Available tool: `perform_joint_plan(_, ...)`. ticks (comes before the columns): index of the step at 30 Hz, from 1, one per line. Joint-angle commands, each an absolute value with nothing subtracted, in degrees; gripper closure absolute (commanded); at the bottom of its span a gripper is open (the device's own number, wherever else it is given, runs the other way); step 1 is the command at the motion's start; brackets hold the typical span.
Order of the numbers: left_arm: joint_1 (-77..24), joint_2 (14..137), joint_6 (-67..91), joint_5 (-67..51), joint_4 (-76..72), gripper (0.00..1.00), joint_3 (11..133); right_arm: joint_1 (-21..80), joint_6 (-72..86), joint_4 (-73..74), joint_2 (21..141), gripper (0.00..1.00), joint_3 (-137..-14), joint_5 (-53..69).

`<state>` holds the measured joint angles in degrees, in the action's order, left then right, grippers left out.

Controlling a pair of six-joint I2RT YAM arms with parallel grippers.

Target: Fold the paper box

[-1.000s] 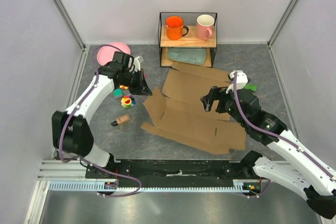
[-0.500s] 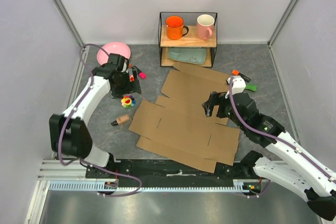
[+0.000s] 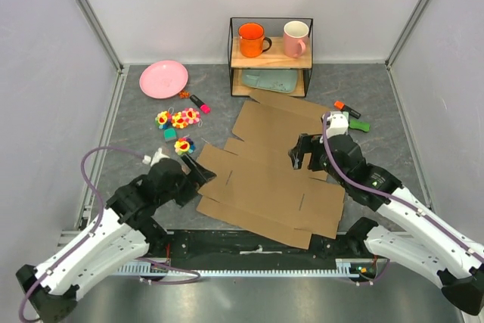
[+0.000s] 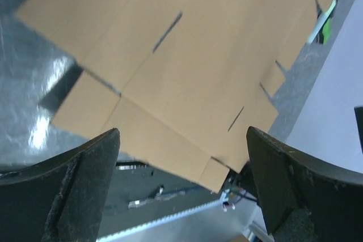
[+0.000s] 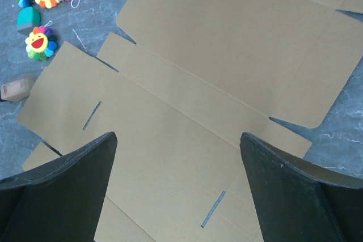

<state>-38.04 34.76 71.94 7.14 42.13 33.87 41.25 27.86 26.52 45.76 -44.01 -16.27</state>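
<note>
- Grey speckled tabletop (image 3: 393,96) inside white walls carries everything, and the paper box (image 3: 272,168) lies in the middle of it as a flat, unfolded brown sheet with no flap raised.
- About as wide as it is deep from above, the box shows no obvious long axis. Its crease lines run across from its left edge to its right, slanting nearer the arm bases on the right.
- At the box's near-left corner sits the left gripper (image 3: 200,174), well above the table beside the edge of the left flap, jaws spread wide and holding nothing. It does not touch the cardboard.
- Over the box's right half hangs the right gripper (image 3: 301,155), looking down at a slant on the centre panel, jaws also wide apart and empty.
- So the cardboard lies to the right of the left gripper and directly under the right one. The left looks better placed to get under a flap edge, the right to press a panel down.
- Beyond the box's far edge stands a wire shelf (image 3: 271,20) with two mugs; left of the box lie flower toys (image 3: 180,119) and a pink plate (image 3: 163,79).
</note>
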Motion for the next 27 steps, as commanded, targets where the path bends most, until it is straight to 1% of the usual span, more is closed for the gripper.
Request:
perform_joint_plan(1,-51.1,32.3,97.0,17.5,52.1,0.00,32.5,41.2,29.7,22.2,46.6,0.02,-41.4,-15.3)
perform_joint_plan(4,-57.8,35.8,106.0,21.0,58.9,0.00,31.2,41.2,31.1,20.9,47.8,0.02,-40.3,-14.0)
perform_joint_plan(6,-59.1,39.0,109.5,20.9,60.3,0.00,30.3,41.2,31.6,20.7,48.2,0.02,-40.2,-13.1)
perform_joint_plan(9,-59.5,40.1,111.4,21.4,57.6,0.00,26.7,41.2,31.5,20.8,47.8,0.02,-39.8,-13.4)
perform_joint_plan(13,-59.5,35.2,113.9,22.5,52.6,0.00,18.8,41.2,31.5,21.1,46.3,0.02,-39.6,-13.6)
perform_joint_plan(15,-59.5,33.1,113.7,22.6,47.7,0.01,16.0,41.2,31.5,21.2,45.9,0.02,-39.4,-14.0)
perform_joint_plan(21,-59.5,30.3,108.5,23.8,31.1,0.10,8.0,41.2,31.6,20.8,45.4,0.02,-38.8,-13.6)
perform_joint_plan(27,-59.5,34.4,107.8,23.4,26.7,0.22,5.7,41.1,30.9,21.0,44.4,0.02,-38.4,-14.1)
